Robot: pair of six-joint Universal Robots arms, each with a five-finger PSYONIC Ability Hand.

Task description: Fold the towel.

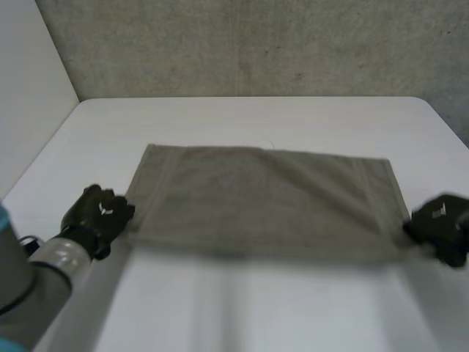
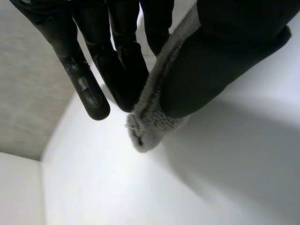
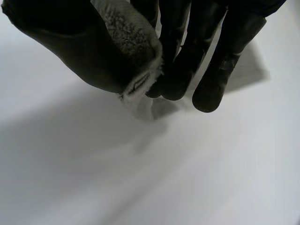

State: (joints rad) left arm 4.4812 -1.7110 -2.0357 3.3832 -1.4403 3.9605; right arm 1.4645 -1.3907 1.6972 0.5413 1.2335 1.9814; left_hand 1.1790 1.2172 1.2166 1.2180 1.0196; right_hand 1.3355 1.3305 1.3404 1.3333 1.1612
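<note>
1. Nearest in, at the left hand (image 1: 99, 213): clamps the near left corner of the towel (image 1: 264, 198) between thumb and straight fingers, with only a short tab of cloth poking past the thumb.
2. At the right hand (image 1: 440, 224): pinches the near right corner the same way, thumb pressing the hem against the fingers.
3. Lies spread on the white surface (image 1: 242, 117) between the two hands, far edge flat, near edge seemingly raised off it.
4. Runs long axis left to right, from one hand across to the other; short sides run front to back.
5. Could slip from either pinch, judging by how little cloth sits in each grip; would drop that corner and leave the fold skewed.
6. Could also sag or crease in the middle if carried forward with the hands at unequal height or pace; would land with near and far edges out of line.
</note>
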